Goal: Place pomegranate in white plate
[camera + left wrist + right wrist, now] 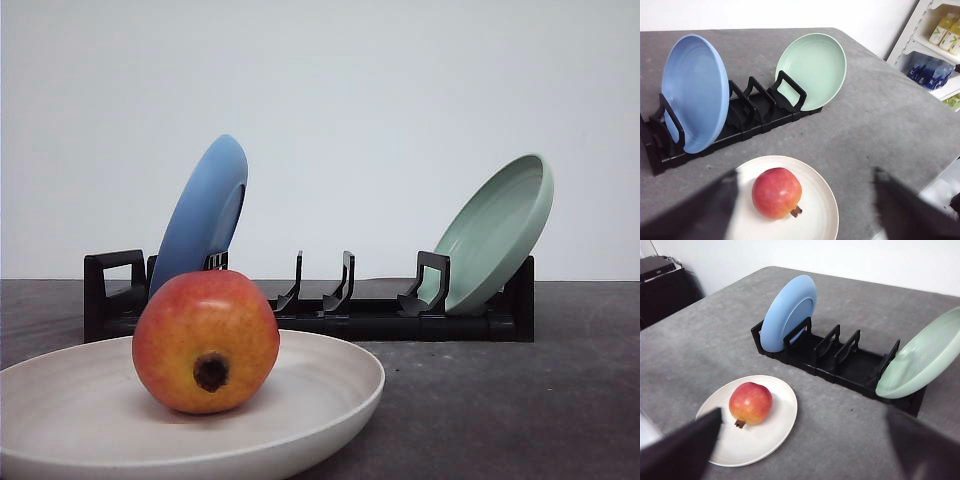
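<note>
Pomegranate (206,341) sits in the white plate (320,385), lower left of the front view, calyx facing the camera. From where I sit the placement looks done; only clearing the arms seems left. Left gripper (805,210): dark fingers spread wide at the bottom corners of its wrist view, holding nothing, fruit between and beyond them. Right gripper (805,450): likewise spread and empty. Black rack (380,318) behind holds the blue plate (200,215) and green plate (495,232), both untouched.
</note>
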Available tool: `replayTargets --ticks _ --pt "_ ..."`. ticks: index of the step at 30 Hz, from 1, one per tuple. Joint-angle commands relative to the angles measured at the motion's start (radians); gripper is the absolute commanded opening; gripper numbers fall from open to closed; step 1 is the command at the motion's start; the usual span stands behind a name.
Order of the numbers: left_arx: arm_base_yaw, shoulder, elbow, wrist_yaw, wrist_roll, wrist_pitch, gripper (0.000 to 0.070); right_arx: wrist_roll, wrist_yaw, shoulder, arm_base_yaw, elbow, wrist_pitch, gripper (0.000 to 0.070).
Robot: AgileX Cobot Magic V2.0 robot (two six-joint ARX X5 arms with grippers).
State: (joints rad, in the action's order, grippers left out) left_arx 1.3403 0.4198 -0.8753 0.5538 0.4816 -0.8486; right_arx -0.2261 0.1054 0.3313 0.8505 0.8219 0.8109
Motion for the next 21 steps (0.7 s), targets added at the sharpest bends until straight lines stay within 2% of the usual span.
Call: replayTargets --ticks 1,4,21 --pt "0.015 0.004 -0.006 0.007 -0.009 0.005 0.0022 0.002 0.0 0.0 0.01 0.01 0.007 0.0028" --pt "0.015 0.004 -0.006 0.007 -0.009 0.006 0.0 0.001 0.0 0.0 0.01 0.01 0.012 0.0002" --pt "0.015 0.004 -0.006 0.006 -0.009 0.009 0.0 0.002 0.0 0.0 0.01 0.01 -0.018 0.0002"
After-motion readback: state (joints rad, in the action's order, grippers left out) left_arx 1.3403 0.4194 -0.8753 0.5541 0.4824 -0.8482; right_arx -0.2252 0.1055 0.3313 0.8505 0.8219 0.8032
